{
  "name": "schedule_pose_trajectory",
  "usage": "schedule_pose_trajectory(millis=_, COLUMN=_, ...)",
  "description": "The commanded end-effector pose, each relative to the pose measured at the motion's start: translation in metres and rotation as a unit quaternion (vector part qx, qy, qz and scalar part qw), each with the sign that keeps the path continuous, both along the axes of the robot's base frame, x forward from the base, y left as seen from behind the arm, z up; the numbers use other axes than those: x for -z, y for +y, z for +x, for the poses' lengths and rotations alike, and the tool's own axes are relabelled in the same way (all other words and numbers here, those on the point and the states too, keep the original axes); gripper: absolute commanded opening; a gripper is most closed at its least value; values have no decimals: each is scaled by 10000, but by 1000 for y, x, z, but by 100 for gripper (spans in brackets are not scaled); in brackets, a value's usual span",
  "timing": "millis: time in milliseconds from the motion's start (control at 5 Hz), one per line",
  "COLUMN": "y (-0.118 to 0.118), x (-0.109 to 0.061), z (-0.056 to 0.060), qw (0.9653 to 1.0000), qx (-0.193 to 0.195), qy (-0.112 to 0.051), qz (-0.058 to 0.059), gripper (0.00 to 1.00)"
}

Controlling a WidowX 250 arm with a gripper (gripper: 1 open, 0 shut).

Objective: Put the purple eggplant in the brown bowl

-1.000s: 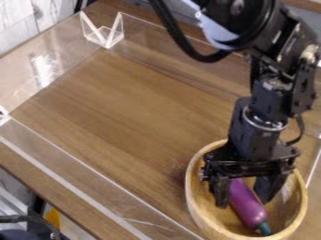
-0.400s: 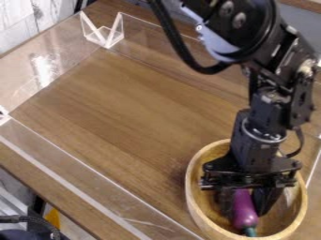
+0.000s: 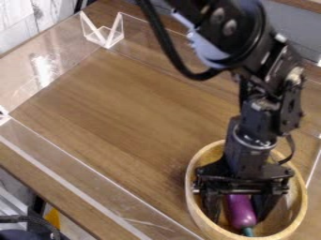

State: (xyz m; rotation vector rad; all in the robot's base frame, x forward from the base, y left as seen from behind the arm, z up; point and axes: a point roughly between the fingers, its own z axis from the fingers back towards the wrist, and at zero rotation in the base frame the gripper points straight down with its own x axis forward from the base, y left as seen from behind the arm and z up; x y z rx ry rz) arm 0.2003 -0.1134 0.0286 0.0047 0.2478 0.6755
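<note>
Camera view: the round light-brown wooden bowl point(image 3: 197, 214) has the black robot gripper point(image 3: 238, 207) reaching inside, fingers spread and released around the glossy purple eggplant with its teal cap point(image 3: 239, 210), which lies within. Placing looks finished; next, lift straight up, without snagging it.

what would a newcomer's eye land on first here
Probably the bulky black robot arm, reaching down the right side to its gripper over the round brown bowl at lower right. Next, the glossy purple eggplant inside that bowl, its teal end toward the bottom edge.
</note>
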Motion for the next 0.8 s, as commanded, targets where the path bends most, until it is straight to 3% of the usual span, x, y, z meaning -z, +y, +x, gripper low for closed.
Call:
schedule_pose_trajectory(millis=0, y=-15, x=-20, z=7, qw=9989, qx=-119, qy=-385, qz=-240, gripper=100)
schedule_pose_trajectory(millis=200, y=-29, x=-25, z=6, qw=9981, qx=-214, qy=-471, qz=-347, gripper=100)
schedule_pose_trajectory(millis=400, y=-28, x=-32, z=14, qw=9971, qx=-118, qy=-595, qz=-455, gripper=100)
schedule_pose_trajectory(millis=600, y=-30, x=-32, z=19, qw=9967, qx=-3, qy=-652, qz=-485, gripper=100)
